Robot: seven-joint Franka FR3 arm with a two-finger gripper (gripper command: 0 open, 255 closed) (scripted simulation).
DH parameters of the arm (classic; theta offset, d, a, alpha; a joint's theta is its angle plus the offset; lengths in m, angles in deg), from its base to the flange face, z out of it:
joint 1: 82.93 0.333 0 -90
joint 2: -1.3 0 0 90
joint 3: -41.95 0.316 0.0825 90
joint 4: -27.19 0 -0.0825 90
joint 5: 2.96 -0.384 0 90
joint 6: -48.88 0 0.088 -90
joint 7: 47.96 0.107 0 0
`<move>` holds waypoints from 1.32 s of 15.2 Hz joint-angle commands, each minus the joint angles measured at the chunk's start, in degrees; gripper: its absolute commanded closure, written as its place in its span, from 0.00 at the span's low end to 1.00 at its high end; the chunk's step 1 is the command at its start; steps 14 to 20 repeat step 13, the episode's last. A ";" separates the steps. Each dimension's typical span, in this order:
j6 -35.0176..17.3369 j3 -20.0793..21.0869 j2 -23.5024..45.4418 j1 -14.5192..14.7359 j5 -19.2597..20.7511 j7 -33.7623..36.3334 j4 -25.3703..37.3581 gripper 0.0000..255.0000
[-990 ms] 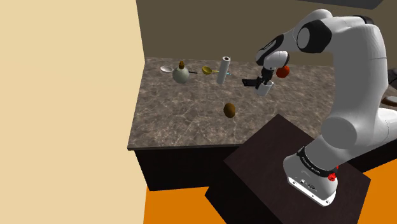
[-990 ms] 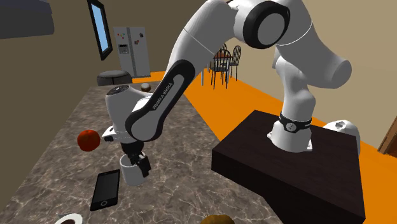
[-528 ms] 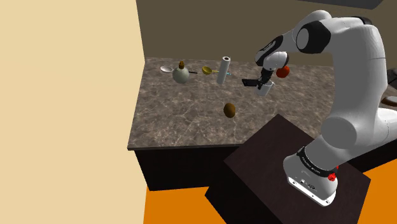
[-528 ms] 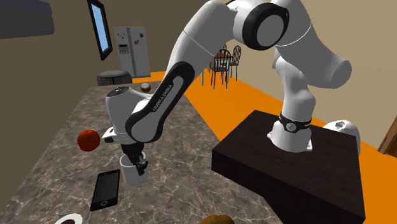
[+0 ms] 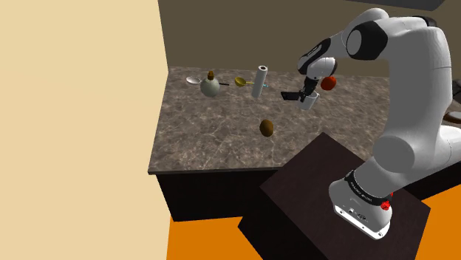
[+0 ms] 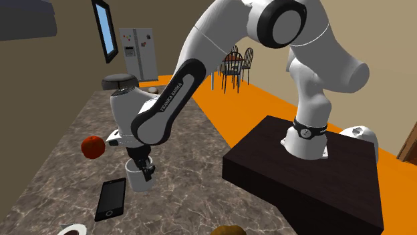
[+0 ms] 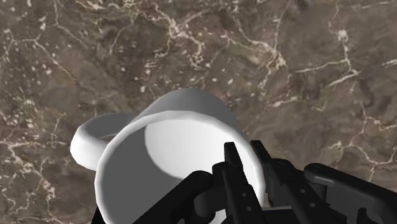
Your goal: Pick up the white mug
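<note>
Fingers: we see the black fingers (image 7: 238,167) pointing down and drawn nearly together, pinching the wall of the white mug (image 7: 184,140). One finger sits inside the rim and the other outside it.
White mug: directly under the fingers, mouth up and clasped at the rim. Its handle (image 7: 79,145) juts out on the side away from the fingers. We cannot tell whether its base touches the surface (image 5: 214,125).
Surface: dark brown marbled stone beneath the fingers.
Black phone (image 6: 110,198): flat on the surface, just beside the mug and the fingers.
Red round fruit (image 6: 93,146): near the fingers, apart from the mug.
Brown round thing (image 5: 267,128): well apart from the fingers.
White cylinder (image 5: 259,81): upright, well apart from the fingers.
</note>
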 commanded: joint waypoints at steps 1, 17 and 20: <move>0.95 -0.37 -1.27 0.25 0.33 0.12 -0.30 1.00; 5.46 -2.07 -7.21 1.52 2.03 0.88 -1.71 1.00; 5.46 -2.07 -7.21 1.52 2.03 0.88 -1.71 1.00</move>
